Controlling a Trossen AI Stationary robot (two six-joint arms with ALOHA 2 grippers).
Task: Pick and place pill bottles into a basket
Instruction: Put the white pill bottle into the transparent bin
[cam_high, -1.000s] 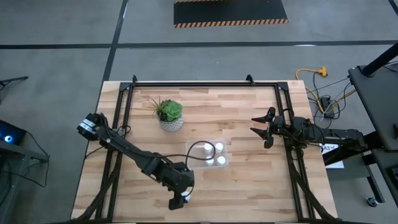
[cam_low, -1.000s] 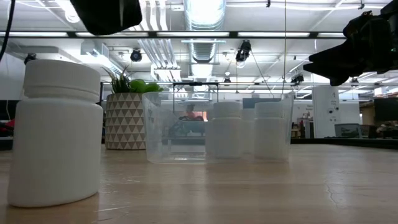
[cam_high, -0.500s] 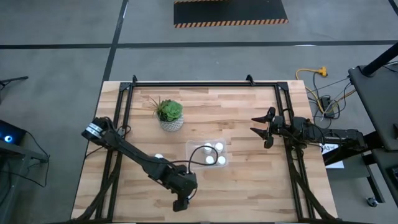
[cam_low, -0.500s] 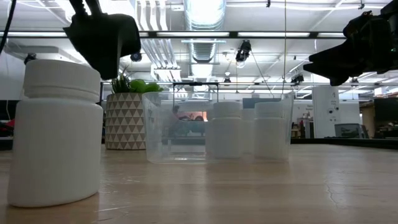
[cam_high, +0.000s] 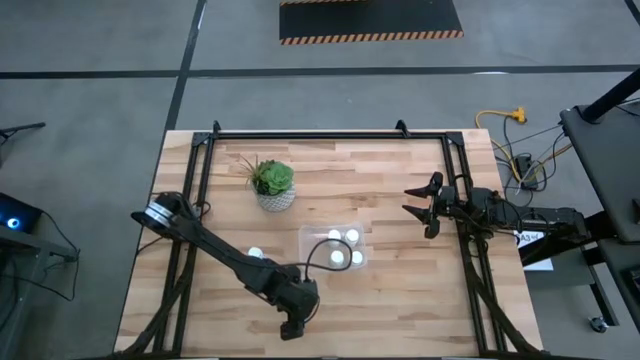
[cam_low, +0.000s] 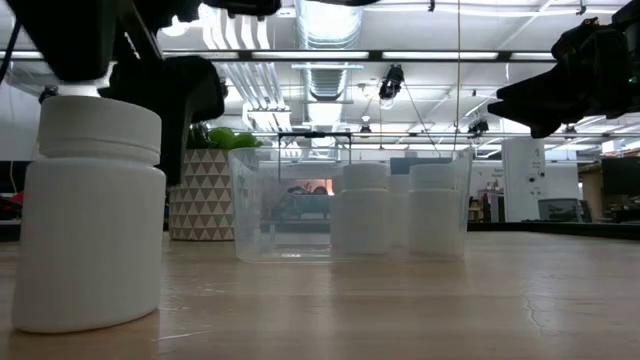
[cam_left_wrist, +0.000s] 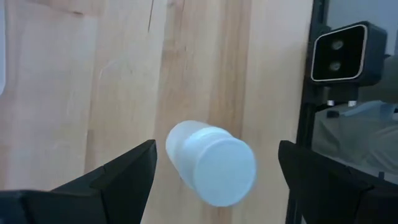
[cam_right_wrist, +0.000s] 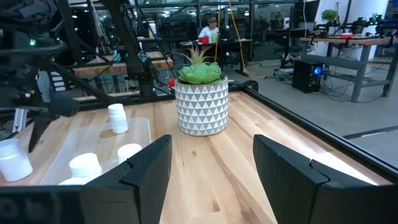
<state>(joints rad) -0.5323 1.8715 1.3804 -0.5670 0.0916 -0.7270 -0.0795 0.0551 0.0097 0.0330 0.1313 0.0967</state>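
Observation:
A white pill bottle (cam_left_wrist: 214, 165) stands upright on its base near the table's near edge; it is large in the low view (cam_low: 95, 210). My left gripper (cam_high: 292, 325) is open above it, pointing down, one finger (cam_left_wrist: 124, 174) on each side of the cap with a gap on both sides. A second bottle (cam_high: 255, 253) stands on the table left of the clear basket (cam_high: 305, 238), which holds several upright bottles (cam_high: 352, 237). My right gripper (cam_high: 420, 210) is open and empty, above the table's right side.
A green plant in a white patterned pot (cam_high: 272, 185) stands far left of the basket. Black frame rails (cam_high: 455, 190) run along the table's left, right and far sides. Bare wood lies between the basket and the right gripper.
My left gripper has come down over the bottle at the near edge and shifted slightly toward the table's right, so it now covers the bottle from above. Its arm has swung aside, uncovering the bottle left of the basket.

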